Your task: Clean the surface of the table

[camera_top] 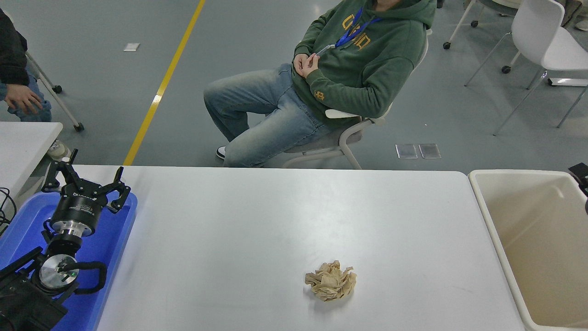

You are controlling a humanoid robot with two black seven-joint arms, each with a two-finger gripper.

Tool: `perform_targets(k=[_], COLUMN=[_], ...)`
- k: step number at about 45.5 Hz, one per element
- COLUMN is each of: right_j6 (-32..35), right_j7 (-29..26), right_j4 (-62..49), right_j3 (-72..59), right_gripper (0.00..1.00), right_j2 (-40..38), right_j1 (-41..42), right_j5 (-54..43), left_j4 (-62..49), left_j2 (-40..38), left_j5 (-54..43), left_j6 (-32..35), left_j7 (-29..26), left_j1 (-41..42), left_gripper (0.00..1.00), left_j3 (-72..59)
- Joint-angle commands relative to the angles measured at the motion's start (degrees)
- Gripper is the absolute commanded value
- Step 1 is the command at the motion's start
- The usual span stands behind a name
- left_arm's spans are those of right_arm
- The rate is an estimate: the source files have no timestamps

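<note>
The white table surface (275, 216) fills the middle of the head view. A crumpled ball of brown paper (330, 281) lies on it, right of centre and near the front edge. My left gripper (87, 178) is parked at the lower left over a blue tray (115, 239), its fingers spread open and empty. Of my right arm only a small black part (580, 174) shows at the right edge, above the beige bin (486, 220); its fingers are out of sight.
The beige bin stands against the table's right end, and what shows of its inside is bare. A person in a green hoodie sits on a chair (342, 133) beyond the far edge. A smaller white table corner (23, 138) is at the left.
</note>
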Motion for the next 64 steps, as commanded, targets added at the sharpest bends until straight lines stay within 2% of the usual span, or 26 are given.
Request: perform_targets(k=[1,13,27,47,64], right_j6=[0.2,0.7,3.4,3.5,2.8], right_j7=[0.1,0.3,0.7,1.9,2.9], right_j4=[14.7,27.3,37.6,44.9,44.9], right_j3=[8.4,16.8,22.3,23.9,28.9], right_gripper=[1.0,1.0,1.0,1.0,1.0], right_j2=[-6.3,-10.7,-11.7,-6.8,1.9], right_j1=[1.0,1.5,1.2,0.8,-6.9], right_j5=[-0.2,-0.3,-0.6,-0.9,0.1], left_j4=[0.0,0.0,0.0,0.0,0.0], left_j2=[0.0,0.0,0.0,0.0,0.0], left_j5=[0.0,0.0,0.0,0.0,0.0], left_j6=[0.0,0.0,0.0,0.0,0.0], left_j7=[0.0,0.0,0.0,0.0,0.0], left_j1=[0.0,0.1,0.0,0.0,0.0], left_gripper=[1.0,1.0,1.0,1.0,1.0], left_j3=[0.0,0.0,0.0,0.0,0.0])
